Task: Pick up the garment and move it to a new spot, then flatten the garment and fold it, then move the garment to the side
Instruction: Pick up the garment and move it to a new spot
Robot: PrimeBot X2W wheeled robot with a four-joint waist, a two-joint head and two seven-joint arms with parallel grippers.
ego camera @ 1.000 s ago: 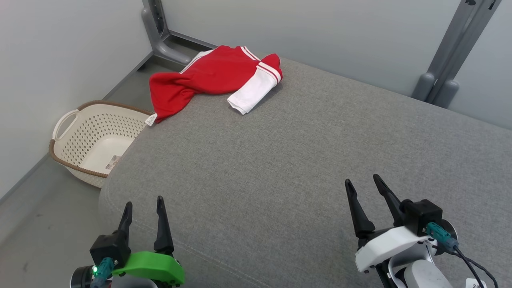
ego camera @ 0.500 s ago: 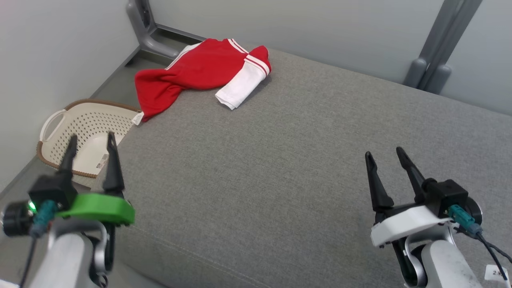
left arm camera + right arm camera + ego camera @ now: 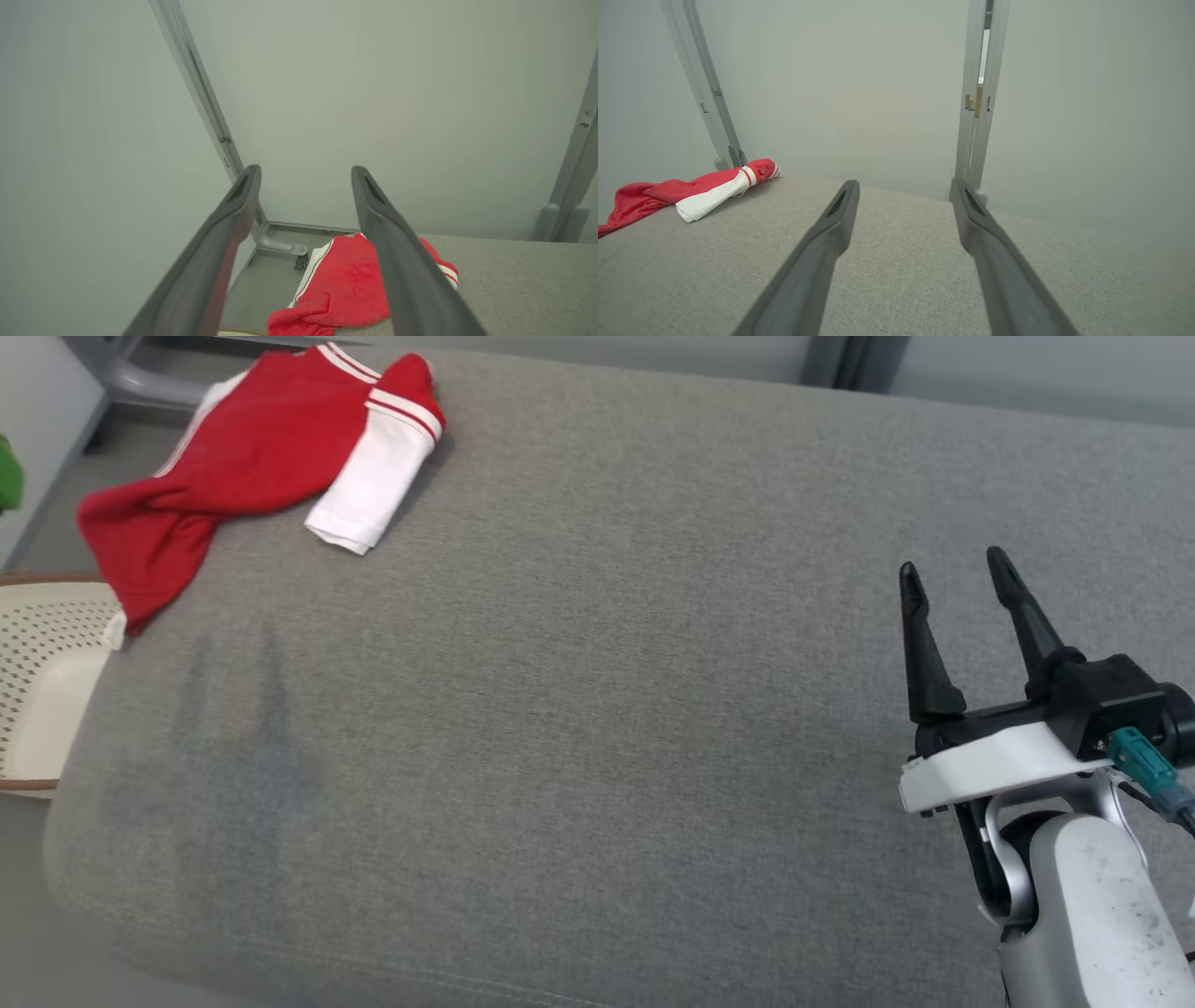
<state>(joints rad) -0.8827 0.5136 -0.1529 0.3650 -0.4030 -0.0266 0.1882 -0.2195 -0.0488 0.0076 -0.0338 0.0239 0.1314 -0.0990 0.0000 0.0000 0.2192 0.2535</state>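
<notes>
Holding both my pincers wide open, empty: right pincer (image 3: 952,563) at 4 o'clock above grey cushion (image 3: 597,709), left pincer (image 3: 304,170) airborne, garment (image 3: 243,448) crumpled at 10 o'clock.

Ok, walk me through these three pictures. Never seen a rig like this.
Three cameras ride on a two-armed robot. The wide picture looks down from its head: the right tool, two dark fingers, stands open and empty over a grey padded surface. A crumpled red T-shirt with white sleeves lies at its far left corner, near a cream basket on the floor. The other two pictures look along each tool's fingers; the left tool is open too, holding nothing.
</notes>
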